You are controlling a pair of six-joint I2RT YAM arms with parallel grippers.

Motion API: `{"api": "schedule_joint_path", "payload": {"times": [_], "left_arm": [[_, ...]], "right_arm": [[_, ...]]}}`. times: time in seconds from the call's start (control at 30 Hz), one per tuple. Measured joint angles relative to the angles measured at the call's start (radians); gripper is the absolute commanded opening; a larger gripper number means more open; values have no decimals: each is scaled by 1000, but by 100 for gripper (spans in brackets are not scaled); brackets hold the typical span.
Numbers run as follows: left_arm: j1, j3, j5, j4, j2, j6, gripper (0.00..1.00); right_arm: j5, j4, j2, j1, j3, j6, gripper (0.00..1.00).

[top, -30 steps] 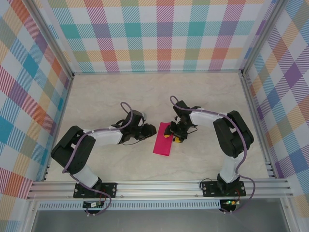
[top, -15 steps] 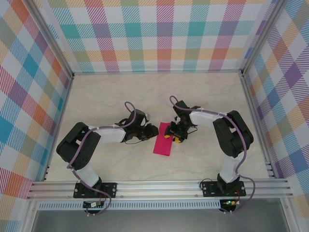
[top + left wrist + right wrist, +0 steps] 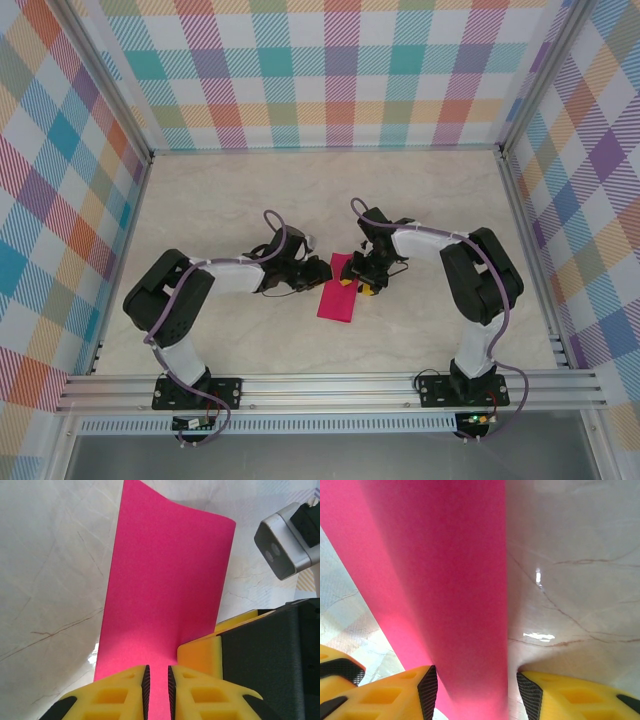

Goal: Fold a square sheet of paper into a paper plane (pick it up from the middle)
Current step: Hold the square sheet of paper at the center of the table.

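The square sheet of paper (image 3: 335, 297) lies as a narrow magenta-pink strip, folded over, smooth and unmarked, on the pale marbled table (image 3: 220, 200) between the two arms. One end curls up in a soft bend. The left gripper (image 3: 156, 672) has its yellow, black-padded jaws a thin slit apart over the paper's edge; whether they pinch it I cannot tell. The right gripper (image 3: 476, 680) straddles the raised fold with its jaws spread.

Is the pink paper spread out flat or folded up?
Folded. From above, the pink paper is a narrow strip, not a wide square.
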Motion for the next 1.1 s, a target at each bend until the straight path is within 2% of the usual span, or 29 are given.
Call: {"api": "schedule_joint_path", "payload": {"times": [0.57, 1.1], "left_arm": [[-6, 13, 21, -1, 44, 0, 15], [-14, 72, 12, -98, 98, 42, 11]], "right_arm": [[0, -4, 3, 0, 4, 4, 52], [0, -5, 5, 0, 4, 4, 52]]}}
